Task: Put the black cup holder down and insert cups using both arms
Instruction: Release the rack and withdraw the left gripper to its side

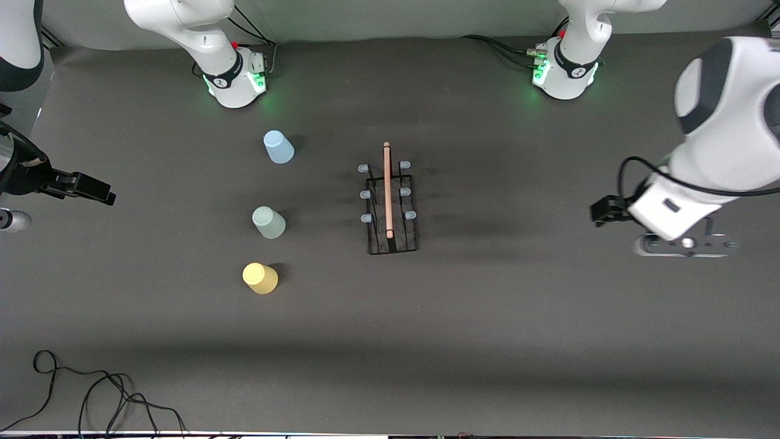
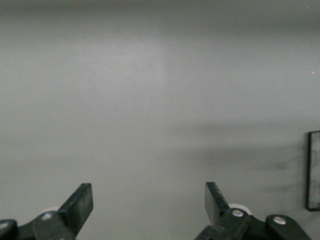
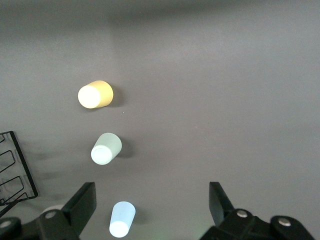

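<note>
From the front, the rack (image 1: 390,207) stands upright on the table (image 1: 518,341) about midway between my two bases, its wooden rod (image 1: 387,189) running toward the camera and three capped pegs (image 1: 364,194) sticking out on each side. No cup hangs on it. The three cups sit upside down in a loose line toward my right arm's end of the table, well apart from the rack and from each other: the blue cup (image 1: 278,147) farthest from the camera, the green cup (image 1: 268,222) in the middle, the yellow cup (image 1: 260,278) nearest. My right gripper (image 1: 91,188) hangs over the table edge at its own end, holding nothing; from here I cannot tell its gap. My left gripper (image 1: 603,211) hangs over bare table at the other end, apart from the rack. A loose cable (image 1: 91,390) lies on the table near the camera.

In my left wrist view, the left gripper (image 2: 149,200) is spread wide with nothing between its fingers (image 2: 80,202); only bare table lies below, and a corner of the rack (image 2: 312,170) shows at the frame's edge.

In my right wrist view, the right gripper (image 3: 152,200) is also spread wide and empty. Beneath it lie the yellow cup (image 3: 95,94), the green cup (image 3: 106,148) and the blue cup (image 3: 122,219), with the rack's base (image 3: 15,170) at the frame's edge.
</note>
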`<state>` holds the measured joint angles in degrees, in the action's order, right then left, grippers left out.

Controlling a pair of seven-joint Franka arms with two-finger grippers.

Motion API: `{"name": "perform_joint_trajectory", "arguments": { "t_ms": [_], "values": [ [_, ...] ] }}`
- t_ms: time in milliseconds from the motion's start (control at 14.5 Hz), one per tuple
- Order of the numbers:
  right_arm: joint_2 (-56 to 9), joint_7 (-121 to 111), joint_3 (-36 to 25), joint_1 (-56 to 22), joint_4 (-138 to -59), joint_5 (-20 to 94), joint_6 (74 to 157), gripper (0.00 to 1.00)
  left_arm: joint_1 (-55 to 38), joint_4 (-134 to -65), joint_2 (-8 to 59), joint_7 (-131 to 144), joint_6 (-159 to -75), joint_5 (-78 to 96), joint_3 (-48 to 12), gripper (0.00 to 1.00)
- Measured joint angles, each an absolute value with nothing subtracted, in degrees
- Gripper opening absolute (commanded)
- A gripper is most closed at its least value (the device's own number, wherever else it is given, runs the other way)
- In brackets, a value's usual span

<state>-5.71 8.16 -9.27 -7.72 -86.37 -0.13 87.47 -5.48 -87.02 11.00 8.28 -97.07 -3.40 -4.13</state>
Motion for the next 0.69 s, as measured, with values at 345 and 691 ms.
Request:
{"name": "perform_joint_trajectory", "arguments": {
  "t_ms": [345, 691],
  "values": [
    [-5.71, 8.35, -8.73, -8.79, -86.60, -0.07, 87.13, 1.00, 0.54, -89.56, 6.00, 2.24, -97.44, -3.29, -4.11, 1.00],
    [-5.74, 12.60, -8.55, -14.48, -92.64, 0.13, 92.38, 1.00, 1.78, -95.04, 1.00, 0.79, -97.44, -3.26, -4.12, 1.00]
  ]
}}
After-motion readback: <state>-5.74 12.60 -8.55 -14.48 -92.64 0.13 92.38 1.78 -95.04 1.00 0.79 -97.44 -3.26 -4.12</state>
